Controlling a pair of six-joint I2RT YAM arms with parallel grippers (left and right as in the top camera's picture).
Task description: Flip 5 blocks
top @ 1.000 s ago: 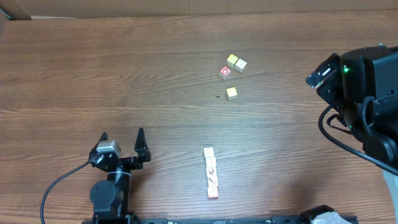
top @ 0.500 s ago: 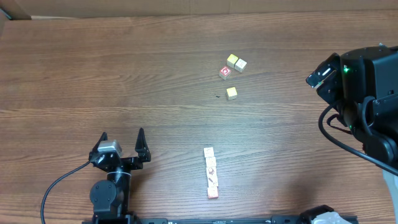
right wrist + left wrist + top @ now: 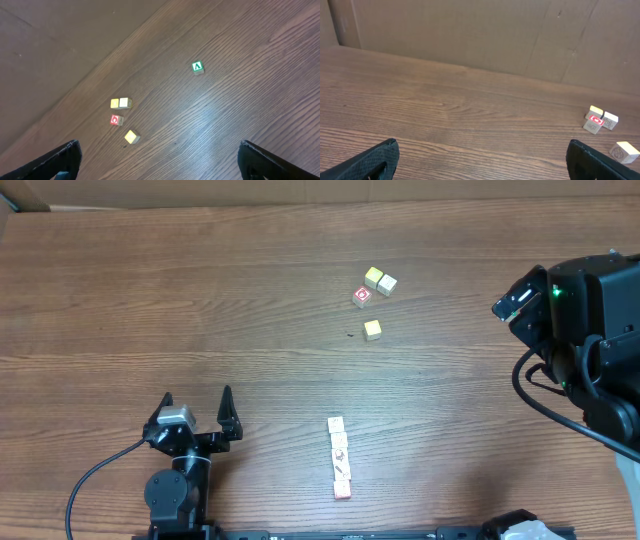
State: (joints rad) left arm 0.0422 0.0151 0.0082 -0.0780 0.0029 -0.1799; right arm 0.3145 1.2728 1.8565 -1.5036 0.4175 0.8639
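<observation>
Pale blocks [image 3: 340, 457] are lying in a close column on the desk [image 3: 200, 280], off to the right of the left claw [image 3: 196, 394], which is gaping wide. Equally wide, the right claw [image 3: 159, 144] is facing a green cube [image 3: 198, 67] lettered "A".

Pale matt wood blocks [image 3: 340, 456], wood-grain table [image 3: 150, 280] w/ slight sheen, fingers [image 3: 370, 162] blk textured plastic

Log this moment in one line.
left hand: open, empty | right hand: open, empty | row of blocks: not touched
</observation>
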